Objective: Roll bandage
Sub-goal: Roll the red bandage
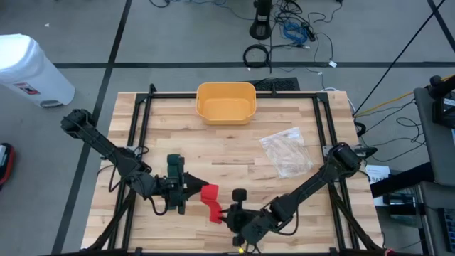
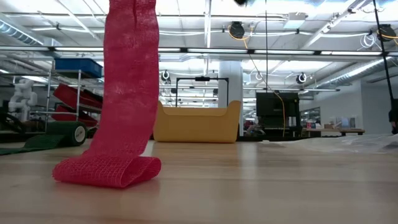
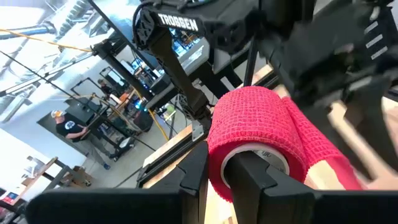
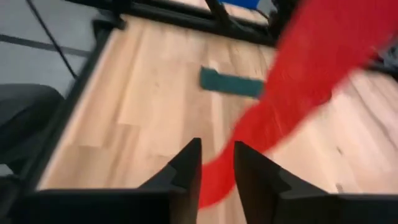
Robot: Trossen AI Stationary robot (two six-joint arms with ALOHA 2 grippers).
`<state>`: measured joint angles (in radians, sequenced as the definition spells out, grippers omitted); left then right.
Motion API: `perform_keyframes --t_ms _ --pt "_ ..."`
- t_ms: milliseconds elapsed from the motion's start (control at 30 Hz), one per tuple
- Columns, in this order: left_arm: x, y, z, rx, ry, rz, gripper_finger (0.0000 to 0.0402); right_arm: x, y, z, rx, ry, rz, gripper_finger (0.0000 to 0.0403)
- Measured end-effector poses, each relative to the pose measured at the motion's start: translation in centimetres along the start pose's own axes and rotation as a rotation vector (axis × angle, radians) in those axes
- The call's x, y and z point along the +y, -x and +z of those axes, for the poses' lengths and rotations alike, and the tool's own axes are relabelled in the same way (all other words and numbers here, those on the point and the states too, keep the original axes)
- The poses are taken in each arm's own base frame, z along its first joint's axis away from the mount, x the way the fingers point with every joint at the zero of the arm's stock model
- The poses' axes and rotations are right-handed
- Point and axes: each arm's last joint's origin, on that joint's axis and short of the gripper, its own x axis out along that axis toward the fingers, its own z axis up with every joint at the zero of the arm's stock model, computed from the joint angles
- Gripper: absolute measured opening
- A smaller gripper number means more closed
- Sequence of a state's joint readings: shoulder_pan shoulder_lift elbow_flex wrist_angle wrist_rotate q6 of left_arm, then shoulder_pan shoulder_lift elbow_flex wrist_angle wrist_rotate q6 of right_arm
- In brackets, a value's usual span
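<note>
A red bandage roll (image 1: 208, 192) with a white core (image 3: 261, 155) is held off the table near the front edge, with my left gripper (image 1: 193, 188) shut on it and pointing level toward the table's right. From the roll a loose red strip (image 2: 130, 81) hangs down. Its lower end (image 2: 109, 171) lies folded over on the wood. My right gripper (image 1: 229, 213) is well above the table beside the strip, its fingers a narrow gap apart (image 4: 216, 165). The red strip (image 4: 292, 68) shows through that gap. My left gripper has one finger (image 3: 249, 177) in the roll's hollow white core and the other (image 3: 196, 171) outside the red windings. It holds the roll's wall (image 3: 217, 162) between them, coming level from the table's left. The roll is lifted clear, its axis along the fingers. My right gripper: whether its fingers touch the strip, I cannot tell.
A yellow bin (image 1: 226, 102) stands at the far middle of the table. A clear plastic bag (image 1: 286, 151) lies right of centre. A black metal frame (image 1: 142, 128) runs along the table's sides. Bare wood lies in the middle.
</note>
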<state>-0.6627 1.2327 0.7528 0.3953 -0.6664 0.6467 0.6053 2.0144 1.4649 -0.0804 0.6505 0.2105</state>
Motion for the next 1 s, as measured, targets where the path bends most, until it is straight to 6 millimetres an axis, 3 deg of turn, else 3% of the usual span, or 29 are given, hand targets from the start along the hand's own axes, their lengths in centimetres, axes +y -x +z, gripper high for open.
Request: perform_keyframes --t_ms 333,700,1000 --pt "0.0 0.8 1.4 -0.061 -0.112 0.077 0.0056 -2.2 -2.0 -2.5 -0.057 -0.089 -0.048 0.0135" --pt "0.2 0.9 1.4 -0.03 -0.229 0.12 0.0056 -1.7 -1.9 -2.2 -0.134 -0.056 0.057 0.0151" --pt "-0.4 0.8 0.8 0.029 -0.61 0.068 0.0056 -1.8 -1.9 -1.8 -0.164 -0.06 0.056 0.0151"
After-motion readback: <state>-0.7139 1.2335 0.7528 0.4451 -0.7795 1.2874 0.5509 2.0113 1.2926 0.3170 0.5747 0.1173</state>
